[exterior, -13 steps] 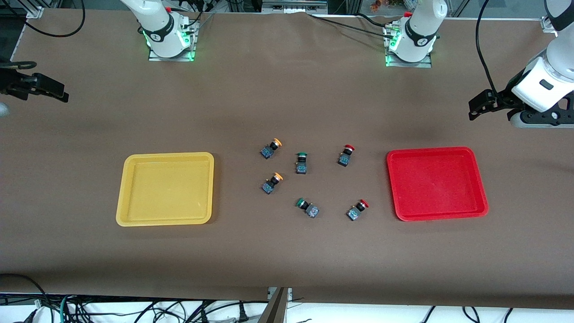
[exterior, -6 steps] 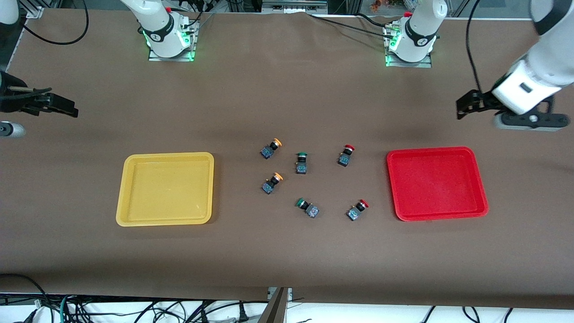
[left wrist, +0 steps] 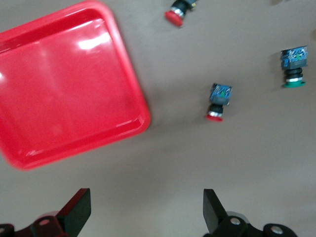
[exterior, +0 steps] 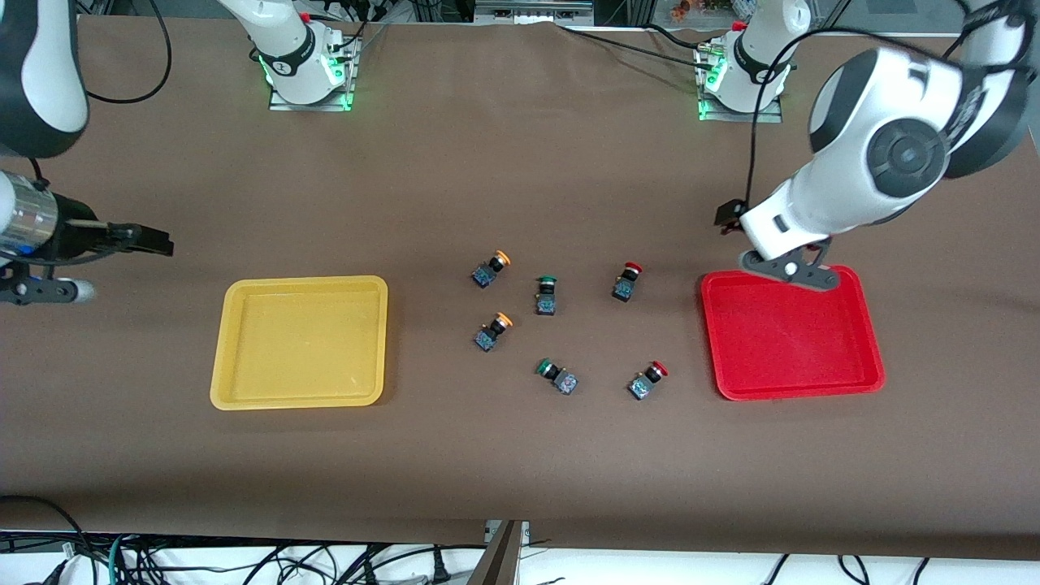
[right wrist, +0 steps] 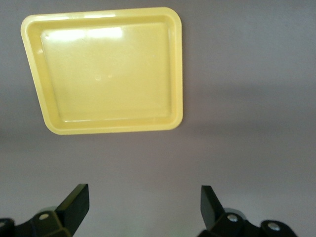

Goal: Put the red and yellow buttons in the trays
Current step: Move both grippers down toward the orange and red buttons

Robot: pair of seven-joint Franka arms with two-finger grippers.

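Note:
Two red-capped buttons and two orange-yellow ones lie on the brown table between the yellow tray and the red tray. Both trays hold nothing. My left gripper is open and empty, up over the table just off the red tray's corner. Its wrist view shows the gripper, the red tray and both red buttons. My right gripper is open and empty, over the table off the yellow tray's corner. Its wrist view shows the gripper and the yellow tray.
Two green-capped buttons lie among the others; one shows in the left wrist view. The arm bases stand at the table's back edge. Cables hang below the front edge.
Both arms have swung inward from the table's ends. The left gripper came from past the red tray to its farther corner. The right gripper moved toward the yellow tray.

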